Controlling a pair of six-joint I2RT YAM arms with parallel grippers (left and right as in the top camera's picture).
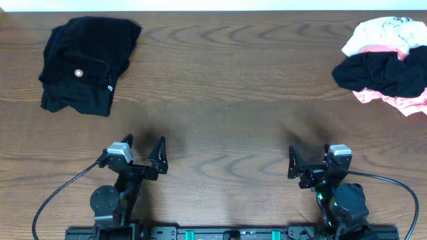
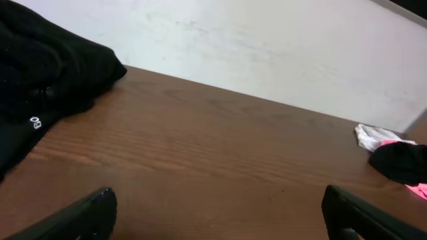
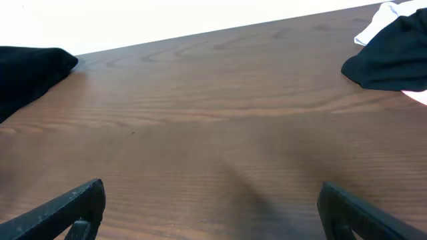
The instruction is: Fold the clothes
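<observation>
Nearest of all, at the near edge of the table, are the two arms. The left gripper [image 1: 145, 141] has its jaws spread wide apart with nothing between them, and its own wrist view shows only bare wood between the two dark fingers [image 2: 80, 217]. The right gripper [image 1: 309, 152] stands the same way, jaws fully apart and empty, over bare wood near the right side. Neither gripper touches any fabric. A dark cable [image 1: 57, 197] loops out to the left of the left arm, and another cable [image 1: 393, 181] curves off to the right of the right arm.

The wooden table [image 1: 227, 80] fills the scene, brown with a strong grain.

The clothes lie in two places, both well apart from the grippers. At the far left corner sits a black garment [image 1: 87, 63], bunched and roughly folded into a blocky heap. At the far right edge is a mixed pile [image 1: 387, 63], partly cut off by the picture's edge: a white piece [image 1: 381, 32] on the far side, a crumpled black piece [image 1: 383, 75] across the middle, and a pink piece [image 1: 397, 101] showing beneath it on the near side.

On the left black garment a small pale button [image 1: 79, 73] shows near its middle, and a tiny white mark [image 1: 110, 85] lies near its right edge.
</observation>
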